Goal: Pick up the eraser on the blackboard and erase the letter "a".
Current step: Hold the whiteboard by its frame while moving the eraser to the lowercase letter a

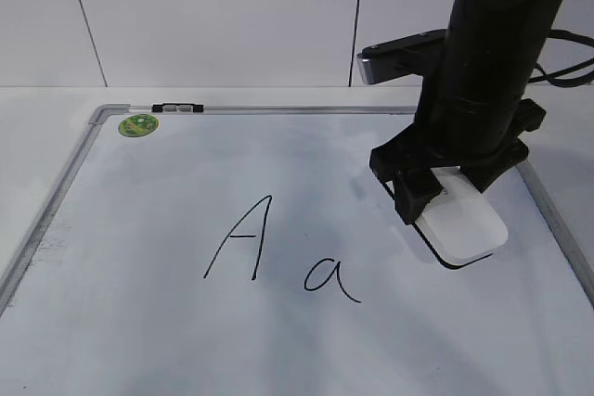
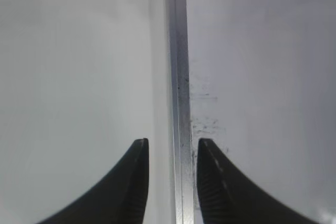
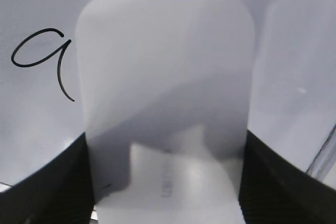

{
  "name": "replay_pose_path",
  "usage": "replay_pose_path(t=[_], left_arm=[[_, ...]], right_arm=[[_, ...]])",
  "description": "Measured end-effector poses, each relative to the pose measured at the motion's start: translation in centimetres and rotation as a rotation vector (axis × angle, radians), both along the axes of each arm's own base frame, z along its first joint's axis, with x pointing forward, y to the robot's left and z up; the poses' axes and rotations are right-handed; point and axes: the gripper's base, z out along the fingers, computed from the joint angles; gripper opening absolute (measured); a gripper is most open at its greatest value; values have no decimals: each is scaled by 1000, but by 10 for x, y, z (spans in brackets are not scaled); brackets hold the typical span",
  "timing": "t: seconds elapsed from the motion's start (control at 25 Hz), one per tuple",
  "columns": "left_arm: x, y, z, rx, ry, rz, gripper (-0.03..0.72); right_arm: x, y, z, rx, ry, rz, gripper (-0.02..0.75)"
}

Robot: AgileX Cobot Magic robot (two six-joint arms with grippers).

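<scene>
The white eraser [image 1: 464, 222] with its black underside is clamped between my right gripper's [image 1: 444, 194] fingers at the blackboard's [image 1: 139, 229] right side, to the right of and slightly above the letter "a" [image 1: 329, 277]. In the right wrist view the eraser [image 3: 165, 93] fills the middle between the two black fingers of the gripper [image 3: 165, 150], and the "a" [image 3: 44, 59] lies to its left on the board. The left gripper [image 2: 170, 145] is open, its fingers straddling the board's aluminium frame [image 2: 178, 77]. It is out of the exterior view.
A capital "A" [image 1: 239, 238] is written left of the "a". A round green magnet [image 1: 138, 124] sits at the board's far left corner, with a small black-and-white clip [image 1: 177, 108] on the top frame. The right frame edge [image 1: 557, 220] runs close to the eraser.
</scene>
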Motion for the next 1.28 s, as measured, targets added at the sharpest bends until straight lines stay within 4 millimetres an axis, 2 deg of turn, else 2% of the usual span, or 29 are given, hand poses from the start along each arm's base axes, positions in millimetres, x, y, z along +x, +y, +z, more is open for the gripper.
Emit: replay_pose_path(t=[0.16,0.48,0.8,1.28], left_arm=[[21,-1,-30,-8,89,4,239],[38,-3,-76,-28,214,-10,239],[56,-4,-91,-35,237,-26,238],[59,-5,-106,-47,274,-21,237]], right_arm=[[0,0,0,0,0,0,563],[0,0,0,0,0,0,563],[0,0,0,0,0,0,563],[0,0,0,0,0,-2,563]])
